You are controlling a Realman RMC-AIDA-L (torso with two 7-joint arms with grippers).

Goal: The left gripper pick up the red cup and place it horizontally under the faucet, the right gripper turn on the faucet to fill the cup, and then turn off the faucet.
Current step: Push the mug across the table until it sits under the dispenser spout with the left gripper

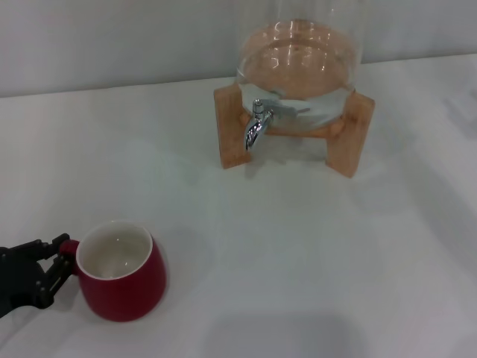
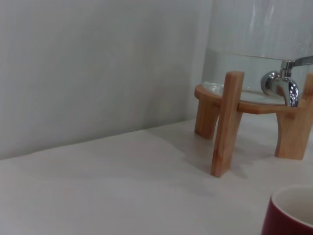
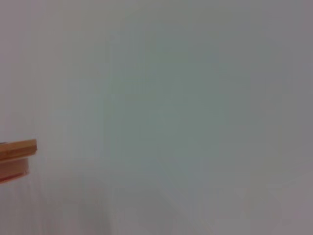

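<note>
The red cup [image 1: 119, 270] stands upright near the tabletop [image 1: 298, 253] front edge — I see the left gripper [image 1: 58, 257] at its handle, jaws' state unclear — bare surface up to the faucet [image 1: 257, 123].

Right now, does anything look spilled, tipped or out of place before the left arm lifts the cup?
Nothing stands out. The red cup sits upright and empty, the left gripper at its handle. The faucet shows no drip, and the table below looks dry.

Dark-red cup [image 1: 123, 280], chrome faucet [image 1: 257, 123]
</note>
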